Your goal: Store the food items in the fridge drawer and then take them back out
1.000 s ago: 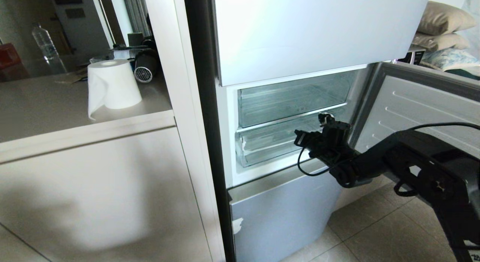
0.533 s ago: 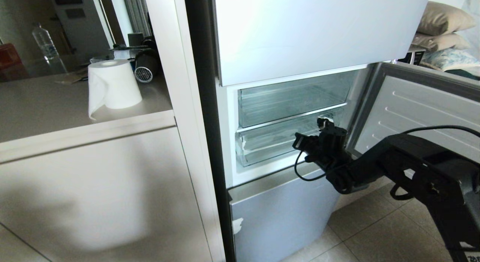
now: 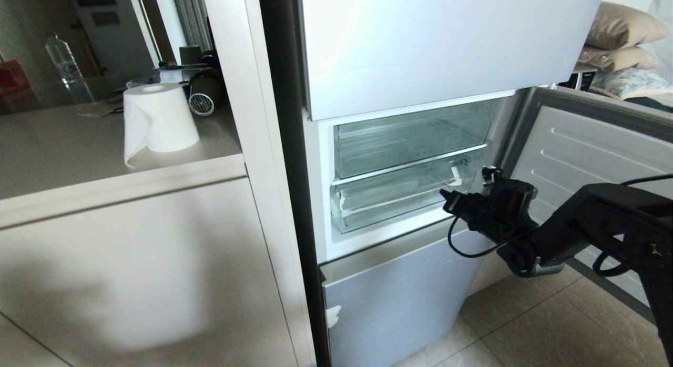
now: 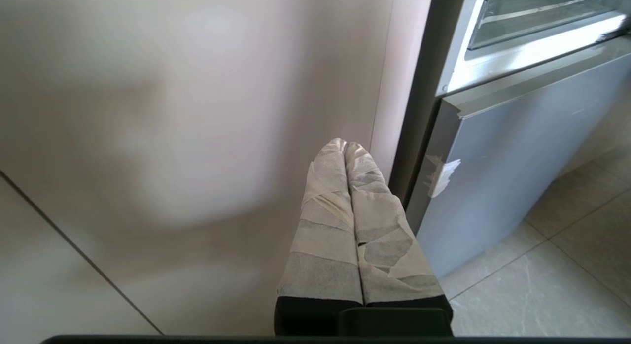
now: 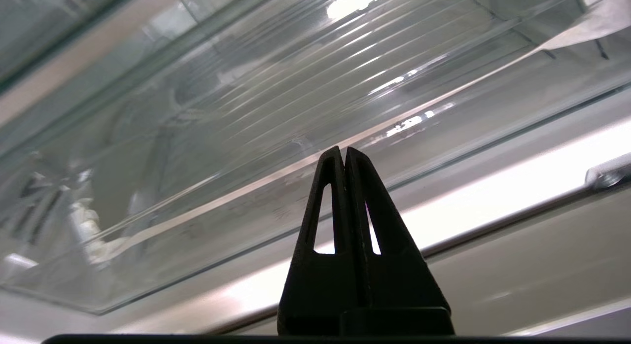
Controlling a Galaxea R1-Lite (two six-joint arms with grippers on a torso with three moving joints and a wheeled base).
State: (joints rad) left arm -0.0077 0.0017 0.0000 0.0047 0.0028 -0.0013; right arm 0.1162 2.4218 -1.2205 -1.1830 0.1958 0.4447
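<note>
Your right tool [image 5: 344,154] has its fingers pressed together, holding nothing, just in front of the fridge drawer [image 3: 391,201], which sits pushed in under the upper clear bin [image 3: 410,138]. Your left tool [image 4: 345,149], fingers together, hangs by the cabinet side.

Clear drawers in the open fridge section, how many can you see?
2. The upper clear bin sits just under the closed top door. The fridge drawer sits directly below it, with the right gripper at its right end. Others may hide behind the closed doors.
</note>
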